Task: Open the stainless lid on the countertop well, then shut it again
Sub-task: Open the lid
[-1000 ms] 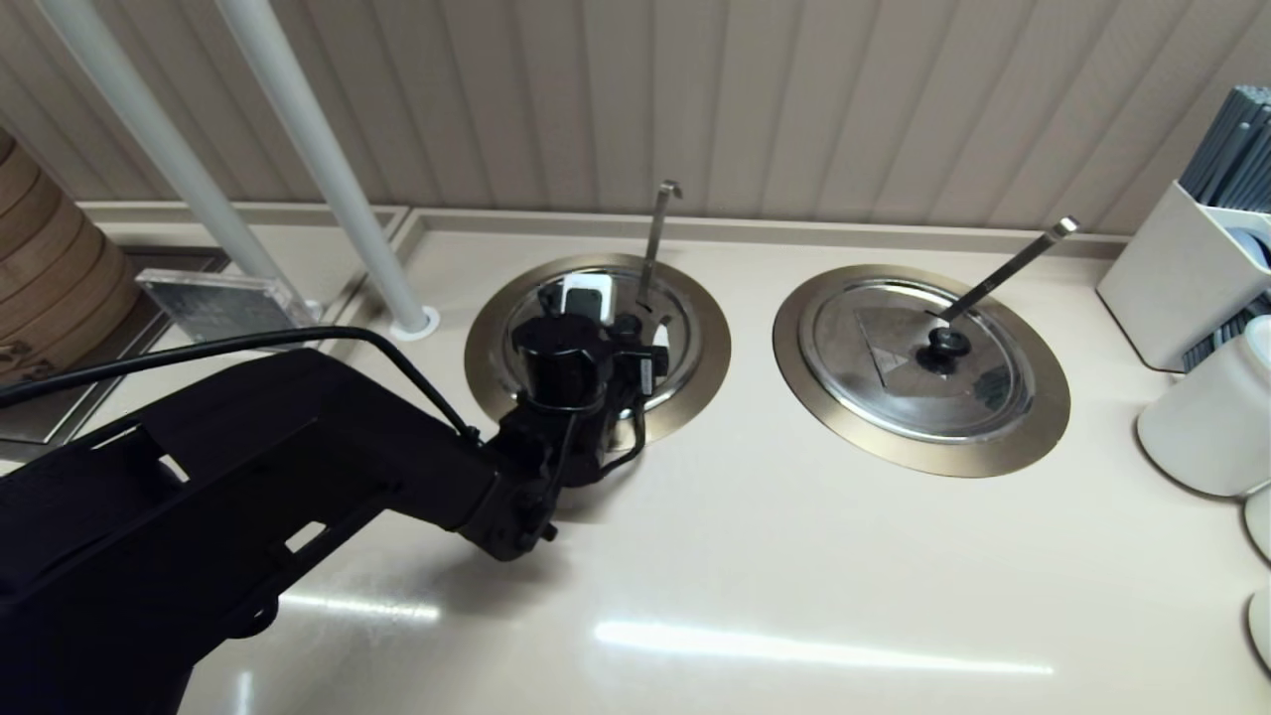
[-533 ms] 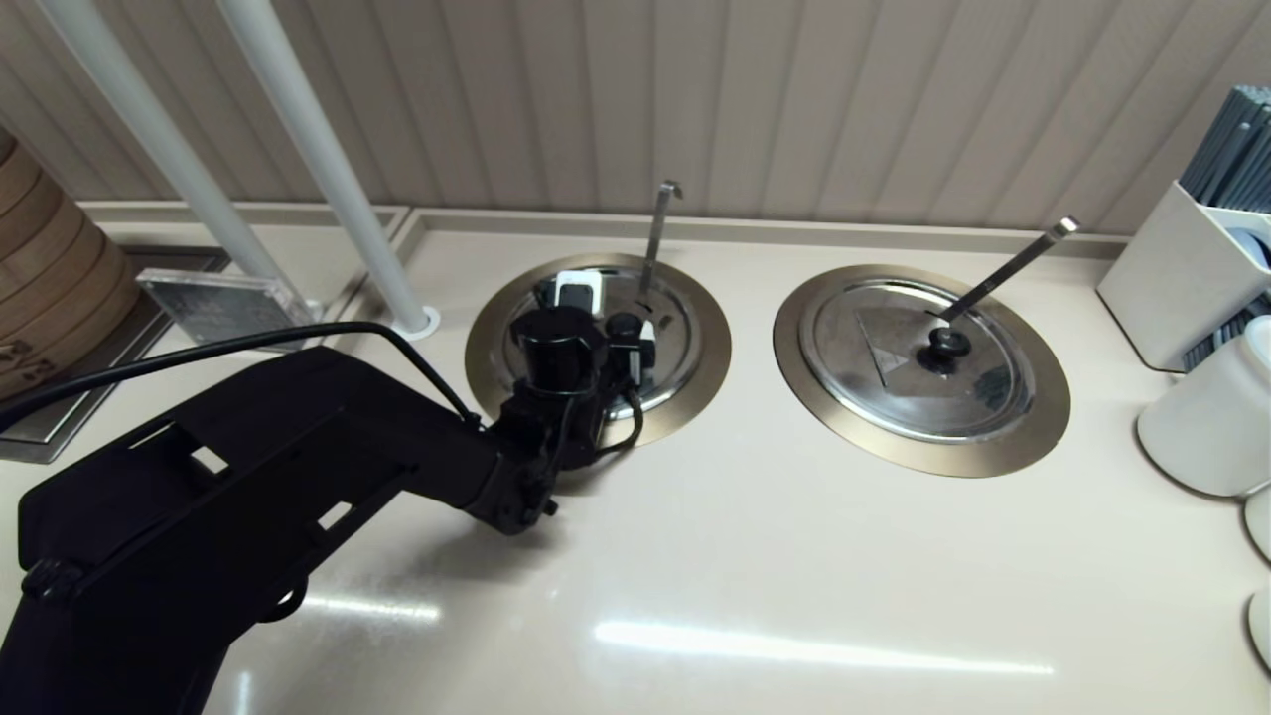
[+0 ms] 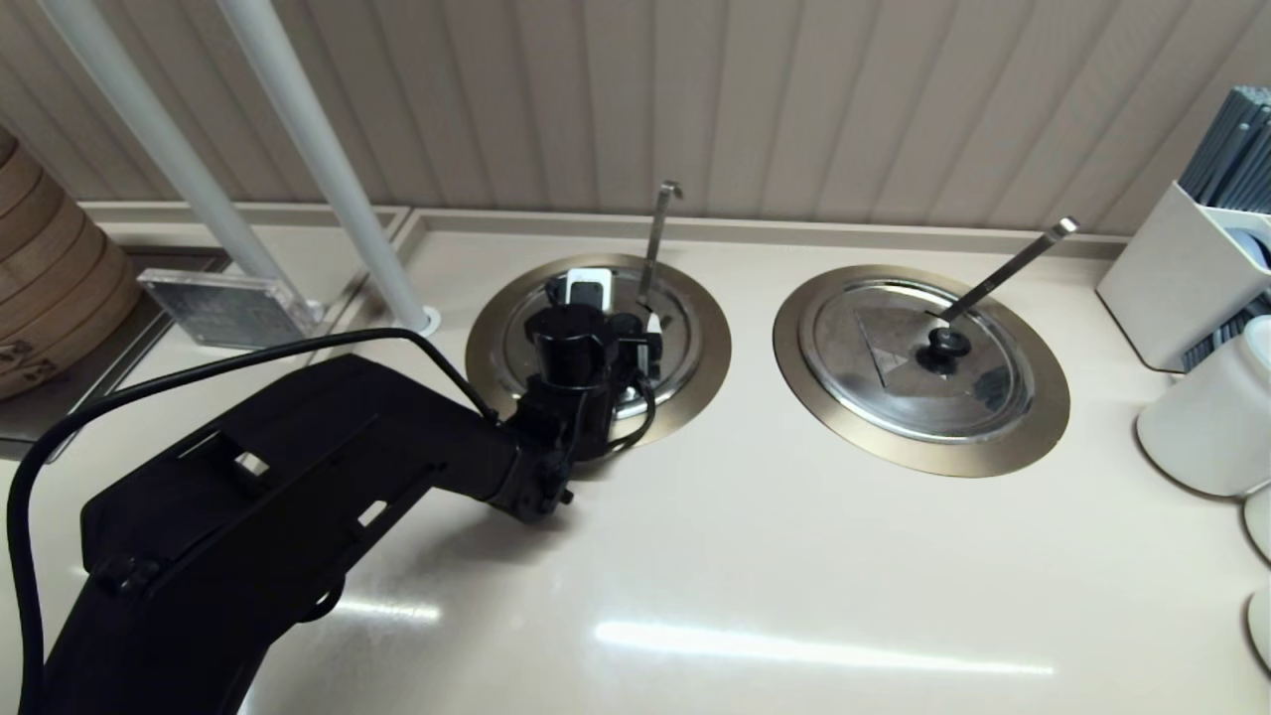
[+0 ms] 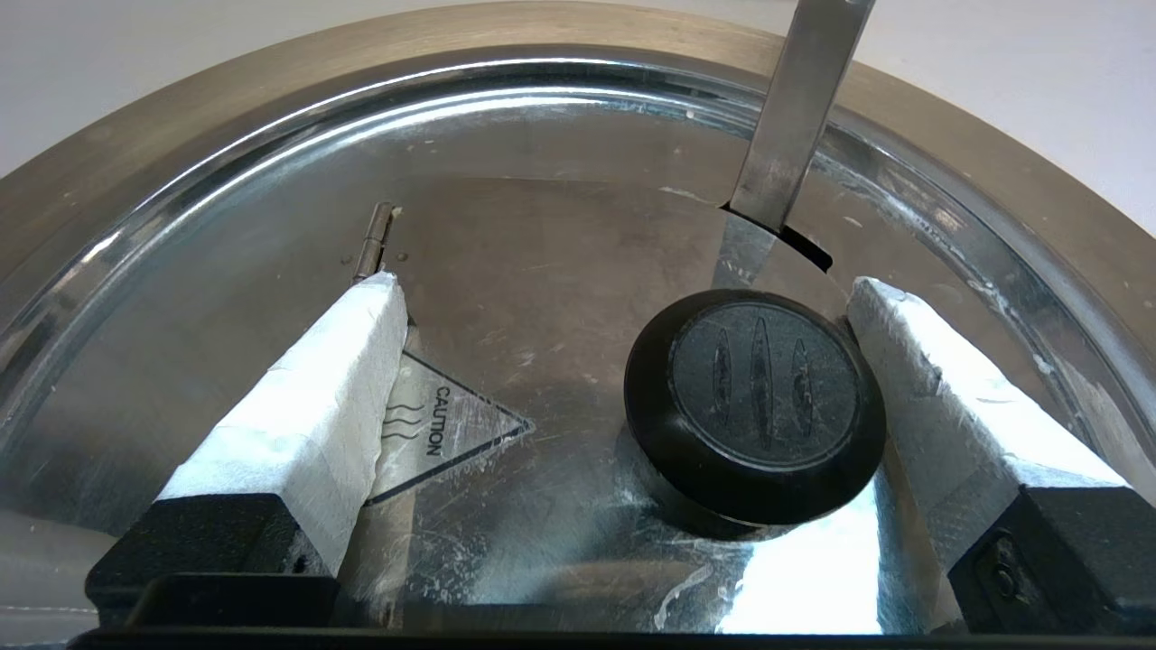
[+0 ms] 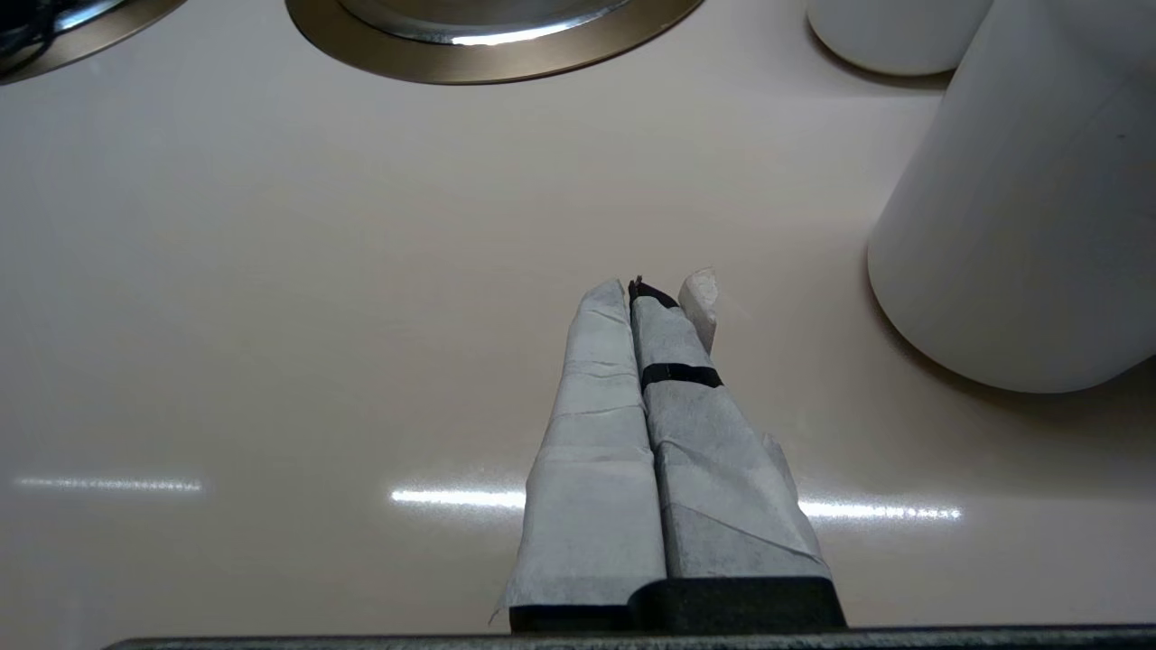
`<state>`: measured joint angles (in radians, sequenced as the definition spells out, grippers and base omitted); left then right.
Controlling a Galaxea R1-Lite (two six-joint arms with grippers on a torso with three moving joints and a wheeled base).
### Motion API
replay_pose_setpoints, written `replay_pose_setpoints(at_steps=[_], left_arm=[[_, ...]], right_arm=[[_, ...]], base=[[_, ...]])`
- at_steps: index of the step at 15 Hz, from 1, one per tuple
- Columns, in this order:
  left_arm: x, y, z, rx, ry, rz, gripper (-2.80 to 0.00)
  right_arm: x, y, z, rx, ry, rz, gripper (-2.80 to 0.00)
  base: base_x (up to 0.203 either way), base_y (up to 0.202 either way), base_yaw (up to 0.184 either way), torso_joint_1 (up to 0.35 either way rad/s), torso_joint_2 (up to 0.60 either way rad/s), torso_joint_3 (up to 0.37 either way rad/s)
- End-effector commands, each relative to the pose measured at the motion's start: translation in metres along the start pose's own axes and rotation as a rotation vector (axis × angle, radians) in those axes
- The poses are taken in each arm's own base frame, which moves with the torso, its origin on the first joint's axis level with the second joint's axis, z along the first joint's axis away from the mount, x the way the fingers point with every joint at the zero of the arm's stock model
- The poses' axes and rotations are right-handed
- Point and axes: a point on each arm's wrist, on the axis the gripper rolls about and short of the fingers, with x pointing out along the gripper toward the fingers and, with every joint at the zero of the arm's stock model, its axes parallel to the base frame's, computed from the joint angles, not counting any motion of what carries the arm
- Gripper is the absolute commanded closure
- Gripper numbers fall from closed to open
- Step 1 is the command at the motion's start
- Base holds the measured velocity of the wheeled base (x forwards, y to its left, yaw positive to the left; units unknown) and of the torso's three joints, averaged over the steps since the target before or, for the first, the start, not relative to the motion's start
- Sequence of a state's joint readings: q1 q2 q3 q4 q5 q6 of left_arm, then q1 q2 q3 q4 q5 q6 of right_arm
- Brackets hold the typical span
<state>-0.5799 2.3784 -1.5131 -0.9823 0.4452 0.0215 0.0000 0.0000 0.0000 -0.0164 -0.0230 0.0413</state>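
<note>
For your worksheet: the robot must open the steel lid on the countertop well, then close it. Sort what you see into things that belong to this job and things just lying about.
Belongs to the job:
- stainless lid
- its black knob
- the well
- left gripper, open around the knob

Just lying about:
- twin lidded well
- white canister
- right gripper, shut, parked over the counter

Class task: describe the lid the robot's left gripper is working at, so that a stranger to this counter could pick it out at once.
Two bronze-collared wells sit in the beige countertop. The stainless lid covers the well on the robot's left, under the open left gripper. It has a solid black knob; the twin lid has the same kind.
</note>
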Motion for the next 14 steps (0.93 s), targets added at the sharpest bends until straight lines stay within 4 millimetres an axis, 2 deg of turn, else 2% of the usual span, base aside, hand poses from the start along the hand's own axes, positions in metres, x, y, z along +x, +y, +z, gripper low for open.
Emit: replay_pose_setpoints(at_steps=[1,4,14], left_arm=[[0.002,0.001,-0.004,0.001,0.002,0.006,-2.80],[0.004,0.005,-0.003,0.007,0.012,0.016,-2.80],[0.002,0.014,0.017,-0.003,-0.010,0.030,-2.80]], right_arm=[[0.000,0.000,-0.001,0.000,0.004,0.000,0.00],[0.000,0.000,-0.001,0.000,0.004,0.000,0.00],[0.000,0.000,-0.001,0.000,0.004,0.000,0.00]], base=[[0.000,0.000,0.000,0.000,0.00,0.000],[0.000,0.000,0.000,0.000,0.00,0.000],[0.000,0.000,0.000,0.000,0.00,0.000]])
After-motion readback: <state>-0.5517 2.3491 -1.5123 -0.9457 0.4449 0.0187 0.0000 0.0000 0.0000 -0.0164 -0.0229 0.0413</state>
